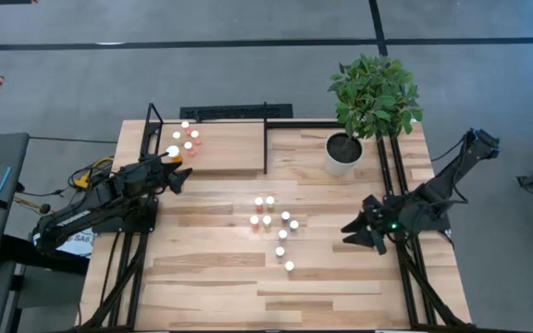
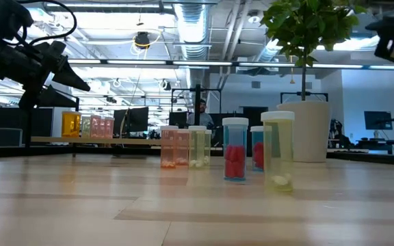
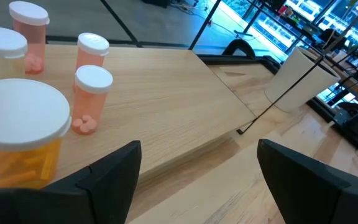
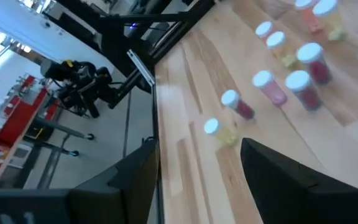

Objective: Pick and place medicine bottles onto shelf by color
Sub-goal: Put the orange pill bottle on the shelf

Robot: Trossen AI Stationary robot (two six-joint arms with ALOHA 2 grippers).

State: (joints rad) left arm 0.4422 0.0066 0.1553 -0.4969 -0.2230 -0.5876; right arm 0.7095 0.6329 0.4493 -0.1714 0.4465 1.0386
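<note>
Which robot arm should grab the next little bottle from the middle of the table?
Probably the right. The right gripper hangs open beside the table cluster of medicine bottles, with nothing between its fingers. The left gripper is open at the shelf, farther from the cluster.

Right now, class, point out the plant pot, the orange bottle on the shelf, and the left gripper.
plant pot (image 1: 342, 154), high view, its white side wall
orange bottle (image 3: 22, 142), left wrist view, its white cap
left gripper (image 3: 197, 180), left wrist view, midway between its open fingertips

Ceiling lights (image 2: 142, 41) are shining bright and even, the bottles (image 4: 272, 68) are showing clearly, and shadows are staying soft.
</note>
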